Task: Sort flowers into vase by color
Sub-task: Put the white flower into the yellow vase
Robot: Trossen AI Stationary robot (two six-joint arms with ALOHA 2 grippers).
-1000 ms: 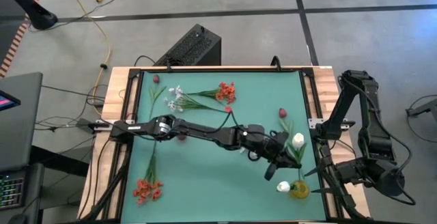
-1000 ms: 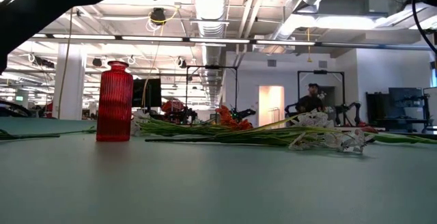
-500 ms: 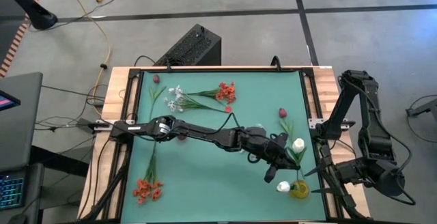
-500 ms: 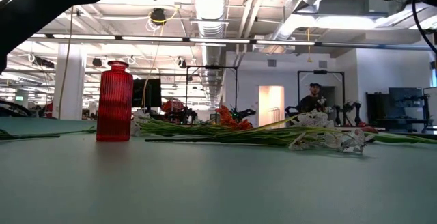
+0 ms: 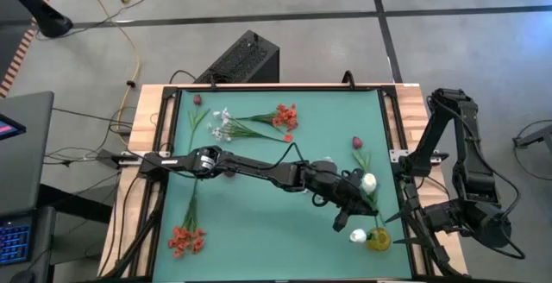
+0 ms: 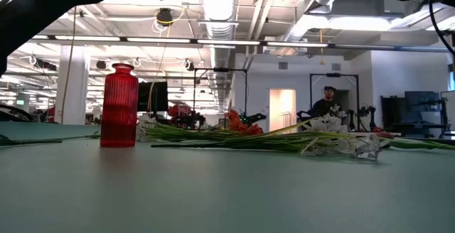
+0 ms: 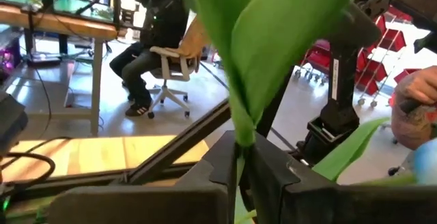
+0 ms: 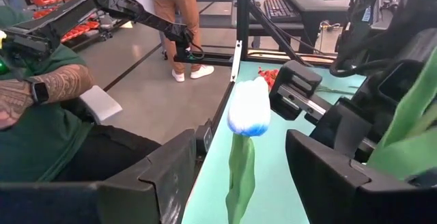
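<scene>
Flowers are lying scattered over the green table [image 5: 259,223], with one in the left gripper [image 5: 358,198] at the table's right side. That white bud [image 5: 369,180] is sitting on a green stem whose leaf is rising between the left gripper's fingers [image 7: 225,173] in the left wrist view, where the jaws are pinching the stem narrowly. Just below it in the high view, a yellow vase [image 5: 378,240] is standing near the table's right front corner with another white bud [image 5: 358,235] beside its mouth. A dark red bud [image 5: 356,143] is lying a little above the gripper. Farther back on the left, a white spray [image 5: 222,124] and an orange-red cluster [image 5: 285,116] are lying side by side, and a second orange-red cluster [image 5: 185,238] is lying near the left front corner. A red ribbed vase [image 6: 119,106] is standing upright in the low view. The right gripper [image 8: 239,176] is waiting over the table's right edge, its fingers standing wide apart, looking toward a white bud [image 8: 248,108]. People are sitting and standing in the room beyond.
</scene>
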